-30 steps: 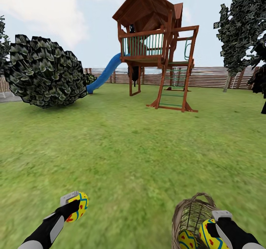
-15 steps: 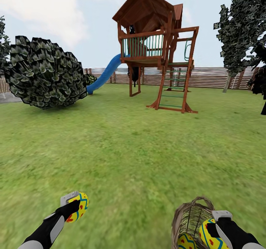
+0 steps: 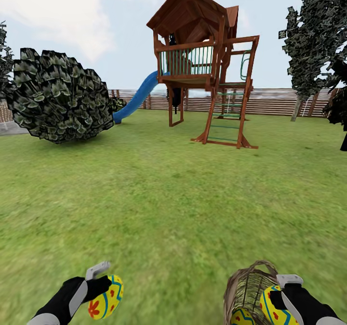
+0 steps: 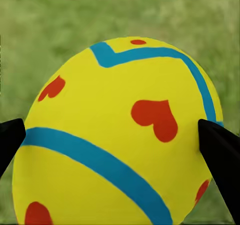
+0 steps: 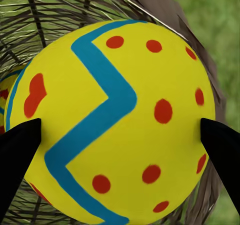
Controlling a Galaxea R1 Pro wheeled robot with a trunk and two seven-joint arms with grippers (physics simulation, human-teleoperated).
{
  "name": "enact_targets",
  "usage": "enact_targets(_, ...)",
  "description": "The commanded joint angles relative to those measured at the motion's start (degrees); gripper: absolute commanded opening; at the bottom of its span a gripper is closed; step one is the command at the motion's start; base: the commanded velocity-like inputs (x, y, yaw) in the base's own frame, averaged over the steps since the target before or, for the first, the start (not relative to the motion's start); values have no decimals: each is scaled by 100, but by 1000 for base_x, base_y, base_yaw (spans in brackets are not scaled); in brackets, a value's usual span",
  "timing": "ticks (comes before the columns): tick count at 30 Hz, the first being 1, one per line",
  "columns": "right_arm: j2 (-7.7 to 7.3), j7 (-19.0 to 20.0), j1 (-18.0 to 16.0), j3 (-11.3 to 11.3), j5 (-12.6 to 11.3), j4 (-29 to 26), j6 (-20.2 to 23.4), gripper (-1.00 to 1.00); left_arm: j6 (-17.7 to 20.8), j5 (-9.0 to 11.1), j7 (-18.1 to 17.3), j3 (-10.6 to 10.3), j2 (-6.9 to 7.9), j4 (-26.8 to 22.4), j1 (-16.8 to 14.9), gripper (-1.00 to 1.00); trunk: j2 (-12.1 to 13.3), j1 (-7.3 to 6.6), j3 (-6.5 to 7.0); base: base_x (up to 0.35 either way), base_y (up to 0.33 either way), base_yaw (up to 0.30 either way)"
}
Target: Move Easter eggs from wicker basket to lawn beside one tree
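Out on the lawn (image 3: 173,209), the left gripper (image 3: 103,286) is clamped around one Easter egg (image 3: 106,303), its dark fingertips (image 4: 220,150) pressing both sides (red hearts and a blue band facing the wrist camera). The right gripper (image 3: 284,293) pinches a second egg (image 3: 271,309) over the mouth of the wicker basket (image 3: 248,286), where a third egg (image 3: 242,317) lies inside.

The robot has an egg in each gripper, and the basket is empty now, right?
Not quite. Each gripper does hold an egg: the left gripper has one and the right gripper another. But the basket is not empty. The head view shows a third egg inside it.
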Motion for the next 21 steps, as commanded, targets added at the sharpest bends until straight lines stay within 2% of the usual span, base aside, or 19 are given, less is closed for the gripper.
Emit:
enact_targets(1,-7,-33,-1,42,-48,-17,37,-100,137,6,-22,40,11,-14,-2,-100,-3,-1,-6,0,0,0)
enact_targets(4,3,-32,-1,46,-49,-24,46,-100,199,-26,-16,30,42,-39,-2,-100,118,-67,48,0,0,0)
enact_targets(6,1,-32,-1,47,-55,-25,46,-100,202,-300,-7,32,78,-51,-2,-100,118,-67,48,0,0,0)
enact_targets(7,19,-32,-1,48,-59,-21,47,-100,202,-509,-5,36,94,-47,-2,-100,118,-67,48,0,0,0)
enact_targets(8,97,-34,-1,44,-55,-18,47,-100,202,-573,-5,46,98,-45,-2,-100,118,-67,48,0,0,0)
enact_targets(10,184,-34,-1,35,-56,-23,51,-100,204,-596,-9,67,85,1,-2,-100,118,-67,48,0,0,0)
enact_targets(13,201,-32,-1,37,-57,-25,55,-100,211,-598,0,68,61,52,-2,-100,118,-67,48,0,0,0)
enact_targets(14,203,-32,-1,37,-57,-25,62,-100,293,-600,-4,68,68,54,-2,-100,118,-67,48,0,0,0)
enact_targets(16,204,-32,-1,39,-57,-25,71,-100,756,-622,-18,58,118,68,-2,-100,118,-67,48,0,0,0)
enact_targets(18,202,-32,-1,40,-56,-25,73,-100,928,-645,-26,28,176,383,-2,-100,118,-67,48,0,0,0)
enact_targets(19,207,-34,-1,40,-56,-25,73,-100,949,-728,-36,-40,180,510,-2,-100,118,-67,48,0,0,0)
enact_targets(20,220,-32,-1,40,-56,-25,73,-100,924,-1003,-66,-160,175,585,-2,-100,118,-67,48,0,0,0)
enact_targets(21,228,-35,-1,41,-56,-25,73,-100,914,-1020,-72,-166,178,588,-2,-100,118,-67,48,0,0,0)
